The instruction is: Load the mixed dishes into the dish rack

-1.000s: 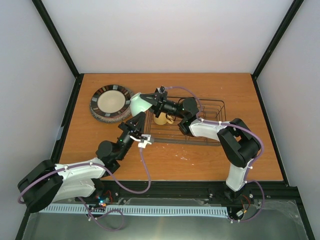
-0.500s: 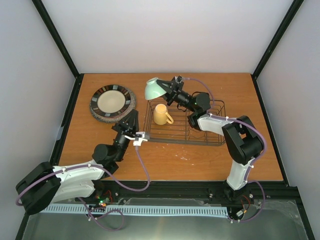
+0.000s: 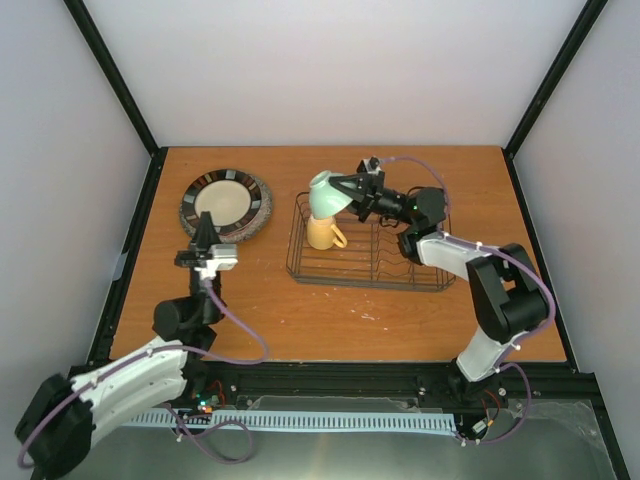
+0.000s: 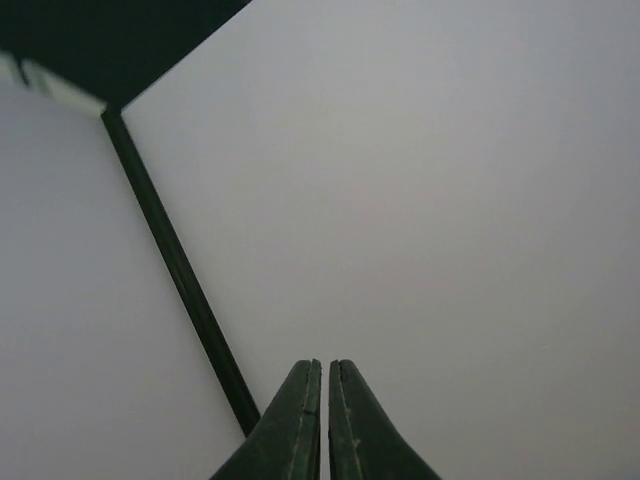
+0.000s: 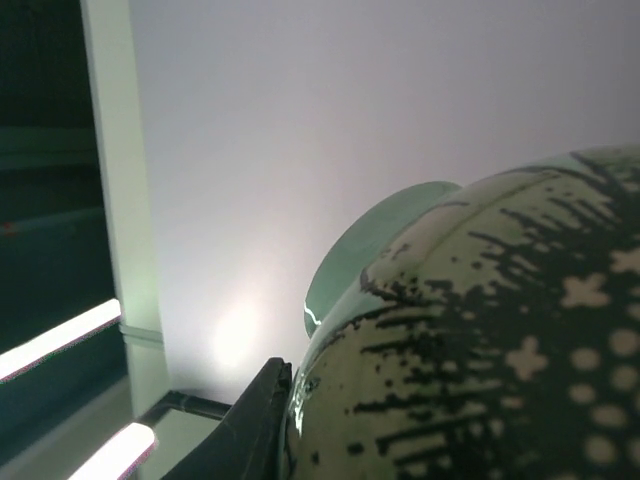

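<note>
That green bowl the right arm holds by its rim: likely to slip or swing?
The bowl looks stiff and glossy, so it could slip in the right gripper. It hangs tilted above the mug, so a bump might pivot it.

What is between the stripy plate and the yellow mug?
Just bare table and the left wire wall of the dish rack, seen in the top view. The stripy plate sits outside, the yellow mug inside.
</note>
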Tool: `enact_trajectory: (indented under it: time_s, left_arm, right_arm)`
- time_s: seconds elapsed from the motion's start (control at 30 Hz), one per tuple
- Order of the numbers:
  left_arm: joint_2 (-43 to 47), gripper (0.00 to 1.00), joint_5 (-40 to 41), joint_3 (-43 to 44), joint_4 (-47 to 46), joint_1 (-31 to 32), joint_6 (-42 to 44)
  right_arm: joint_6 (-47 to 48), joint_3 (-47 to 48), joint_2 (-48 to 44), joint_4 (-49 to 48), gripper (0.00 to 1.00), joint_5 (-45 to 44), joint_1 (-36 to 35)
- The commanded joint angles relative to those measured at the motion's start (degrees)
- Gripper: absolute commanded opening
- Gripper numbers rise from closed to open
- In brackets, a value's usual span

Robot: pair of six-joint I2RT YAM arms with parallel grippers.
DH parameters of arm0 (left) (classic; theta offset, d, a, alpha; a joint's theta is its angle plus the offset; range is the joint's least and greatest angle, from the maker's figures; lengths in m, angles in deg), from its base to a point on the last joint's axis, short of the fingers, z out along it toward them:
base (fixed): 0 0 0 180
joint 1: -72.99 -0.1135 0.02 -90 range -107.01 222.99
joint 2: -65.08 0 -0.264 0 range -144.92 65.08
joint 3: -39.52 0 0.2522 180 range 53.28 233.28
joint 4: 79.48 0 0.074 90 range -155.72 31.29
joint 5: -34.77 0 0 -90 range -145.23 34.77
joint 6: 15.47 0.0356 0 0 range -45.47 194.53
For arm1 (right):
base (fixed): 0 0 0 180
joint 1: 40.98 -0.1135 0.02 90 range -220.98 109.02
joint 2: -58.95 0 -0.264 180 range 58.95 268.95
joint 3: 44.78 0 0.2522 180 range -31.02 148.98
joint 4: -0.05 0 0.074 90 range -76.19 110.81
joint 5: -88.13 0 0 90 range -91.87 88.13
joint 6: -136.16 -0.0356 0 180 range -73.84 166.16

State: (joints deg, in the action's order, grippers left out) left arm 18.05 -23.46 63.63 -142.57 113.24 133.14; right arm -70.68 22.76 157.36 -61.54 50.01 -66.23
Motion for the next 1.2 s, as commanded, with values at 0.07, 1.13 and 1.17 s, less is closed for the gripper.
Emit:
enact_trajectory:
  time_s: [0.07,1.13,1.17]
  left_arm:
    - [11.54,0.04,-2.23,-0.37,21.4,-7.18,-26.7]
    - [12.03,0.04,-2.02,-4.02,24.47,-8.26,-30.75]
    - [11.97,0.04,-2.06,-3.98,24.43,-8.26,-30.63]
  right_arm:
    - [14.94,-1.63,-7.87,8.95,0.03,14.54,3.03]
    - [20.39,-8.76,7.81,0.52,0.03,20.97,-3.57]
    - [25.29,-8.31,6.91,6.62,0.03,21.36,-3.55]
